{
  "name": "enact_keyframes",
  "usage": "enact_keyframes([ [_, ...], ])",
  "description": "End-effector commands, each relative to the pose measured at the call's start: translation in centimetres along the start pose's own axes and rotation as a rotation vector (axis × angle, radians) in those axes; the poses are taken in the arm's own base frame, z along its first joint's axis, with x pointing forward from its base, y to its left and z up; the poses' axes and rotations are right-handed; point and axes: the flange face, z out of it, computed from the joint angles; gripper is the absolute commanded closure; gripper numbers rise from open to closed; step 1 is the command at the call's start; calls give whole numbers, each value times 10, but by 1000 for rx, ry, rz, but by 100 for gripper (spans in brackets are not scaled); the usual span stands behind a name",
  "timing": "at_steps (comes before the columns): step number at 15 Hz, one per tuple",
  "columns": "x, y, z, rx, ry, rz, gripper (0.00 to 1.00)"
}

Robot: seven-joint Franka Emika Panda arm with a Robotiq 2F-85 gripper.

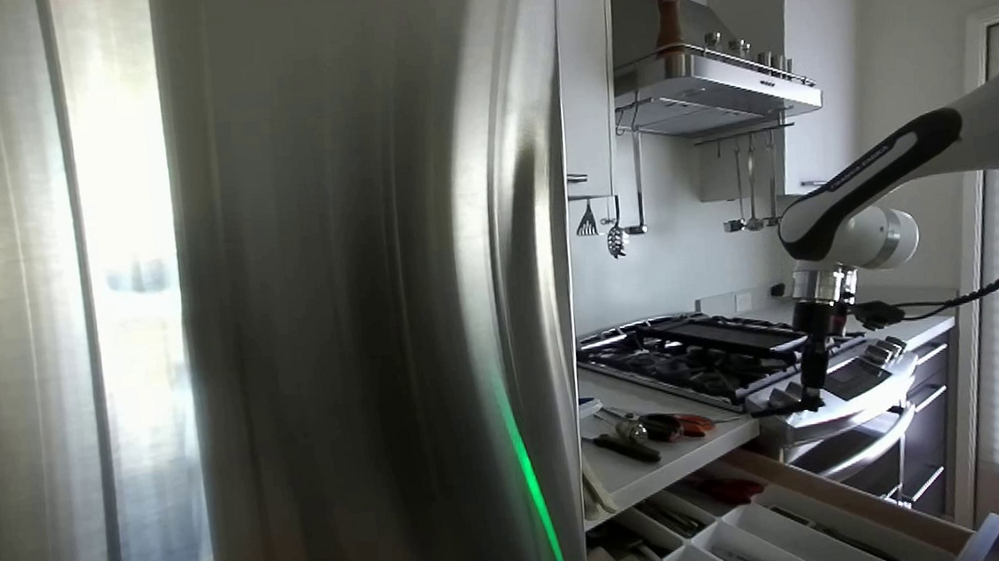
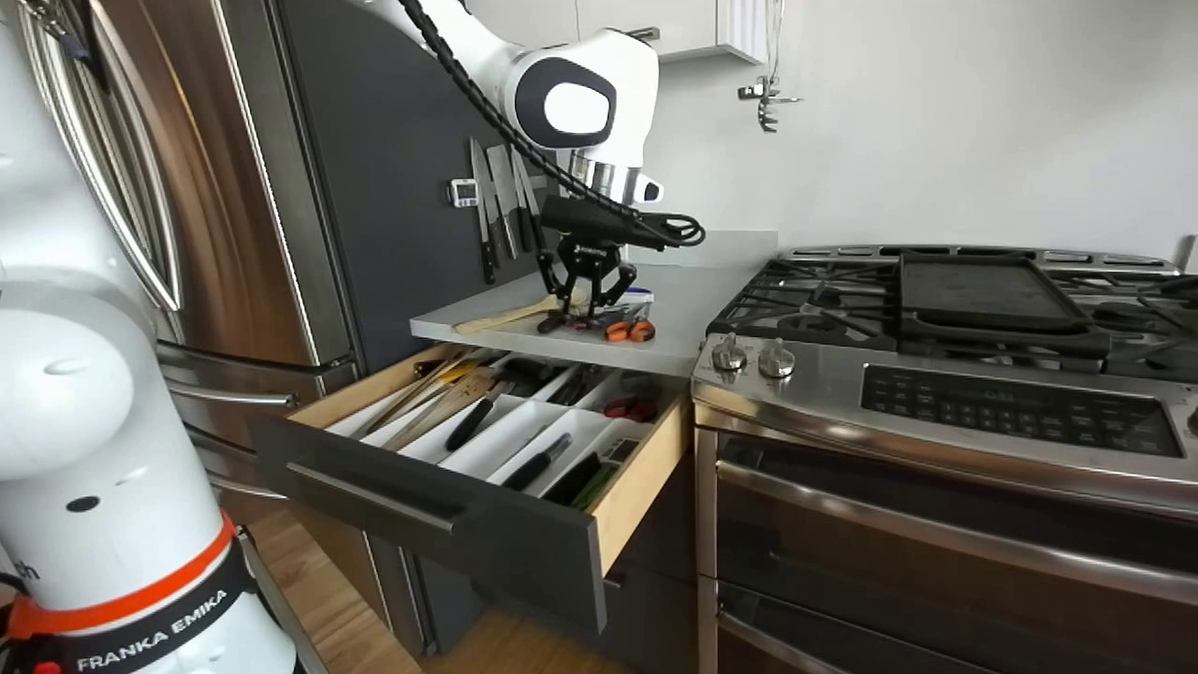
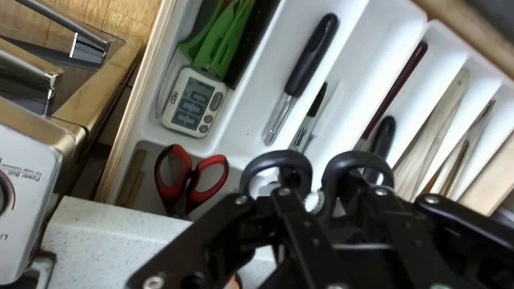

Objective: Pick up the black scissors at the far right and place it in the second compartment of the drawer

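The black scissors show their two handle loops (image 3: 277, 156) in the wrist view, held at the fingertips of my gripper (image 3: 332, 192). The loops are above the back part of the open drawer (image 3: 138, 96); the blades are hidden behind the gripper. In both exterior views the gripper (image 1: 814, 394) (image 2: 584, 309) points down near the counter's front edge. In an exterior view the scissors (image 1: 790, 406) stick out sideways, dark and thin. The drawer (image 2: 646, 468) has pale wooden sides, a dark front and white compartments. One compartment holds a black-handled tool (image 3: 311, 56), the one beside it a marker (image 3: 305, 132).
Red-handled scissors (image 3: 172, 176) lie at the drawer's back, near a white timer (image 3: 192, 100) and a green tool (image 3: 225, 40). Orange-handled scissors (image 2: 629, 330) and a wooden spoon (image 2: 505, 318) lie on the counter (image 2: 674, 290). The stove (image 2: 983, 309) adjoins the drawer.
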Motion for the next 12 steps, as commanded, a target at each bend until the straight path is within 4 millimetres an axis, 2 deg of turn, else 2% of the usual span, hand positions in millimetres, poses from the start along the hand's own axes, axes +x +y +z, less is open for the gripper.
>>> enact_keyframes([
  [1,-45,-12,-3,25,-5,-109,92],
  [2,-24,-2,0,15,-5,-52,69],
  [4,-38,-3,-1,22,0,-74,69],
  [8,-39,-7,-1,23,1,-85,69],
  [9,-39,-7,-1,23,0,-85,92],
  [12,-49,-17,29,63,11,2,92],
])
